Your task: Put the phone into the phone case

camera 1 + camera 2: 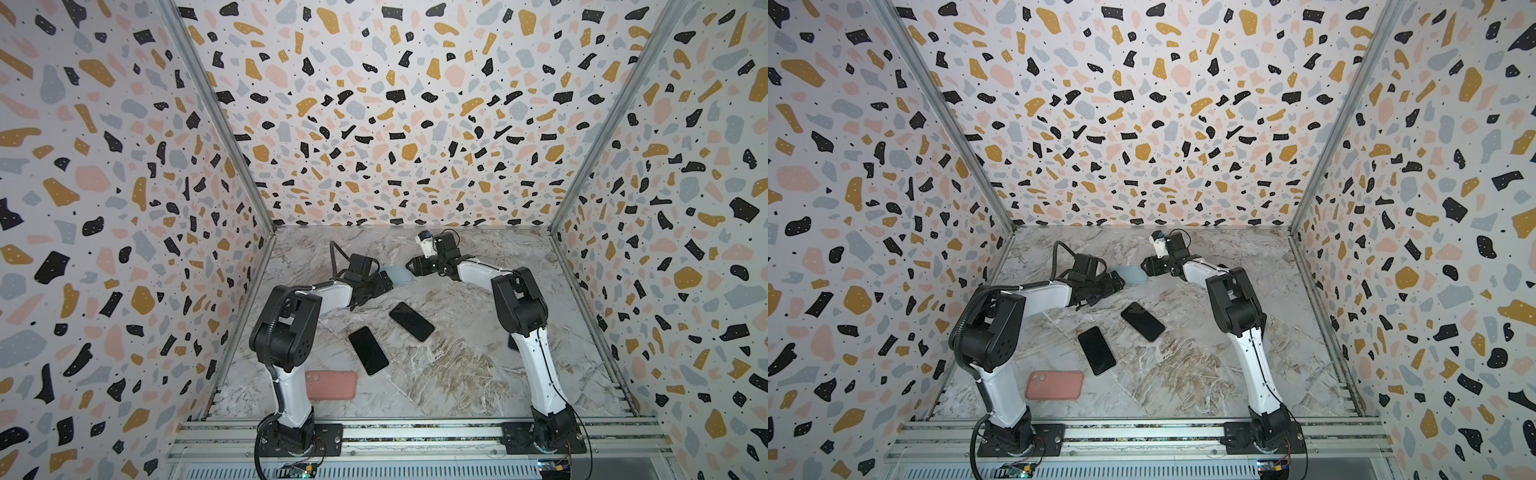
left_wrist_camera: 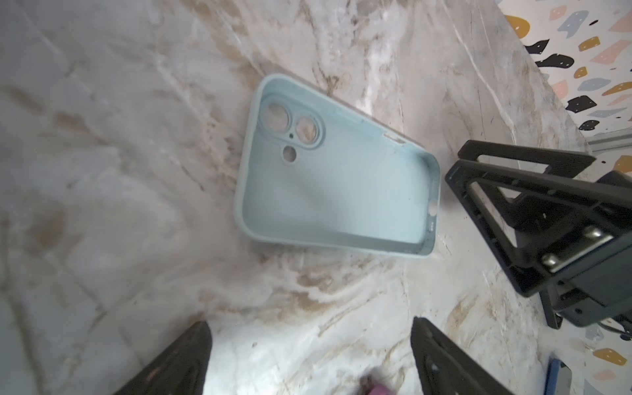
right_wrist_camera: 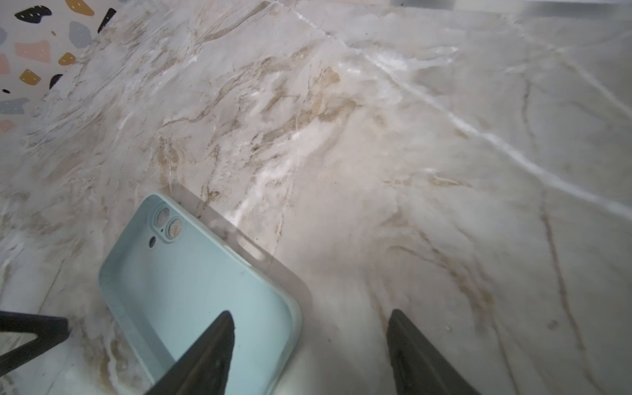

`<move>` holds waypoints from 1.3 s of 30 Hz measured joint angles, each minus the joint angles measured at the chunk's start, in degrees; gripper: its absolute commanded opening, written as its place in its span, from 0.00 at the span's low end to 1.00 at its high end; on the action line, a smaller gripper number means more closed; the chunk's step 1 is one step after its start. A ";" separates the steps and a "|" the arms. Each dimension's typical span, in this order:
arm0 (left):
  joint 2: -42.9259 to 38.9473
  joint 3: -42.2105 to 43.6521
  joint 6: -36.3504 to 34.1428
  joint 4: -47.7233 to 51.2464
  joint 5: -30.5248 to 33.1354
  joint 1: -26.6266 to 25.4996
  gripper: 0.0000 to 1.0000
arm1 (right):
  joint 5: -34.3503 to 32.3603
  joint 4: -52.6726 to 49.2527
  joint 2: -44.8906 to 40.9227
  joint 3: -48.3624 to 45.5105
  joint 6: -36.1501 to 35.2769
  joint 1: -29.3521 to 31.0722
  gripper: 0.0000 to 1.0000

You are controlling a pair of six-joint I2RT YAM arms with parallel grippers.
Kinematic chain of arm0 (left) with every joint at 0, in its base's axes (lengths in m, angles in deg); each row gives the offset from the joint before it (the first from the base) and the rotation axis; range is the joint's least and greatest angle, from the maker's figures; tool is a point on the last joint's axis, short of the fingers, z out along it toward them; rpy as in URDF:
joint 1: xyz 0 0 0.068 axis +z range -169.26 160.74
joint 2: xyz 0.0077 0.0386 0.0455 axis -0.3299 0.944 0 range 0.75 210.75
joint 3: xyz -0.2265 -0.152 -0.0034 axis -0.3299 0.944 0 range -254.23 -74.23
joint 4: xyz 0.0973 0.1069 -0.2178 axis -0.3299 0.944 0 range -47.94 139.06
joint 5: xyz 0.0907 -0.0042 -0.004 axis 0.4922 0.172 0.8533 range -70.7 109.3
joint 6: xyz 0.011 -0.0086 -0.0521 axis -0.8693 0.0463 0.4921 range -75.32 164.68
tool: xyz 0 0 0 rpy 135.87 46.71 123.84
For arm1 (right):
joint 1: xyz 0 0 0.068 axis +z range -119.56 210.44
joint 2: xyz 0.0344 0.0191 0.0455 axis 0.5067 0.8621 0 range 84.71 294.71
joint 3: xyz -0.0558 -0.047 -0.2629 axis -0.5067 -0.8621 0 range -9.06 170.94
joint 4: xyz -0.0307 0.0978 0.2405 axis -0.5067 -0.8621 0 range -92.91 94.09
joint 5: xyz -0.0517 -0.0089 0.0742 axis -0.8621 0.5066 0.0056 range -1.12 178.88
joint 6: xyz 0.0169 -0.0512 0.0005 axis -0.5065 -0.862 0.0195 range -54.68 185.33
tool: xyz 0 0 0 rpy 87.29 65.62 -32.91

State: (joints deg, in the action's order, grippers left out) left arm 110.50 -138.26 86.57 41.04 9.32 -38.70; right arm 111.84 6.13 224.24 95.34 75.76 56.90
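Note:
A light blue phone case (image 1: 400,276) (image 1: 1133,275) lies hollow side up at the back middle of the marble table, empty inside (image 2: 338,178) (image 3: 191,290). Two black phones lie screen up in the middle: one (image 1: 411,321) (image 1: 1143,321) nearer the case, one (image 1: 368,350) (image 1: 1096,350) closer to the front. My left gripper (image 1: 386,286) (image 1: 1119,283) (image 2: 309,328) is open just short of the case's long side, nothing between its fingers. My right gripper (image 1: 409,266) (image 1: 1144,266) (image 3: 310,314) is open at the case's end. One finger (image 3: 219,342) is over the hollow, the other over bare table.
A pink phone case (image 1: 332,384) (image 1: 1054,384) lies back up at the front left, next to the left arm's base. Patterned walls close the table on three sides. In the left wrist view the right gripper (image 2: 460,164) stands beside the blue case's short end.

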 measured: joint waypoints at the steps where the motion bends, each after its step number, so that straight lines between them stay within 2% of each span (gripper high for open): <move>1: 0.76 -1.07 -0.17 0.17 -0.02 0.15 0.92 | 0.74 -0.22 0.90 1.40 0.28 0.09 0.66; 9: 5.68 -7.37 -0.28 0.28 -0.11 0.72 0.92 | 7.23 -1.66 3.48 5.16 2.43 0.37 0.46; 17: 7.72 -9.77 -0.09 -0.44 -0.17 1.27 0.91 | 8.59 1.44 0.59 -1.36 2.71 0.17 0.38; 27: 8.92 -9.79 1.27 -4.22 -1.79 -1.44 0.91 | 9.29 0.68 -4.35 -8.90 2.25 2.23 0.35; 39: 6.51 -3.52 3.02 -10.95 -3.32 -6.84 0.91 | 4.39 -0.96 -14.95 -23.08 2.36 2.23 0.36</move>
State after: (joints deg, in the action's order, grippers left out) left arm 117.01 -141.78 89.58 30.09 6.00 -45.55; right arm 116.23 5.17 209.29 72.26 78.12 59.13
